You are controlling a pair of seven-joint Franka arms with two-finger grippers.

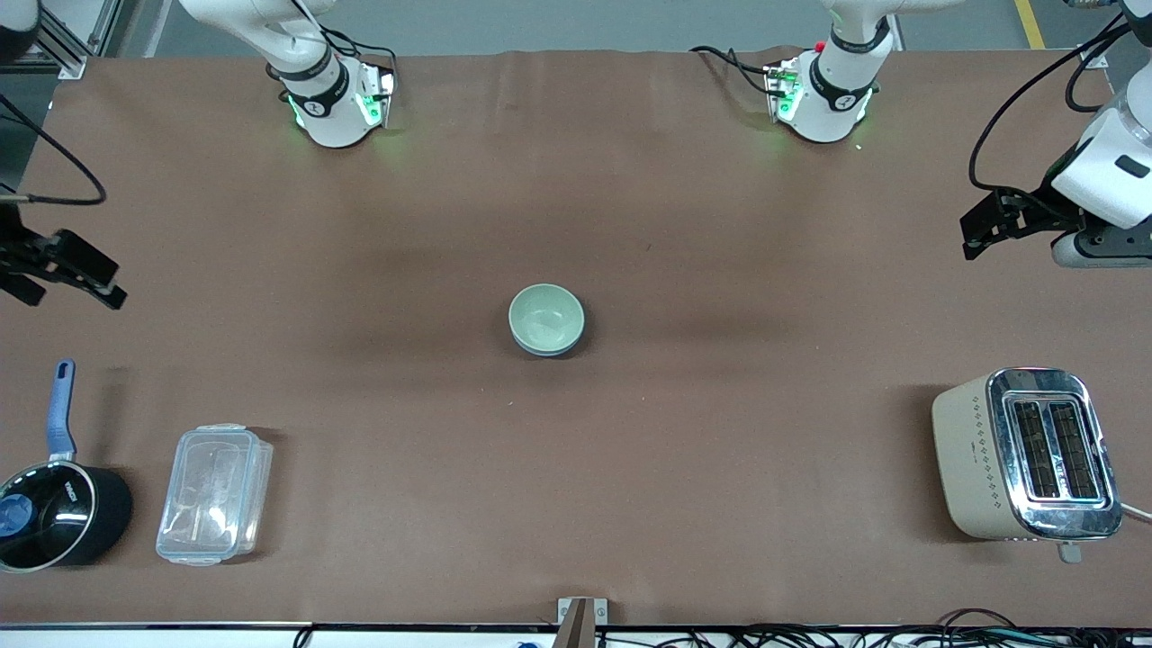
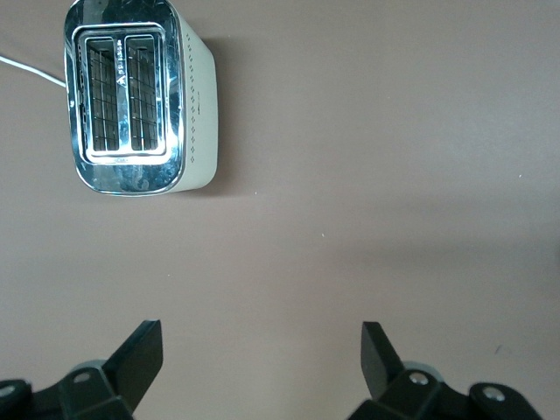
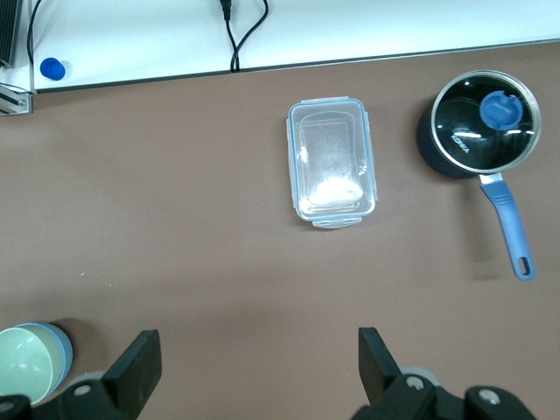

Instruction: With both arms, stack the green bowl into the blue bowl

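The green bowl sits nested inside the blue bowl at the middle of the table; only a thin blue rim shows under it. Both also show in the right wrist view, the green bowl inside the blue bowl. My left gripper is open and empty, held high over the left arm's end of the table, its fingertips wide apart over bare cloth. My right gripper is open and empty, high over the right arm's end, its fingertips wide apart.
A cream and chrome toaster stands near the front camera at the left arm's end. A clear lidded plastic box and a black saucepan with a blue handle stand near the front camera at the right arm's end.
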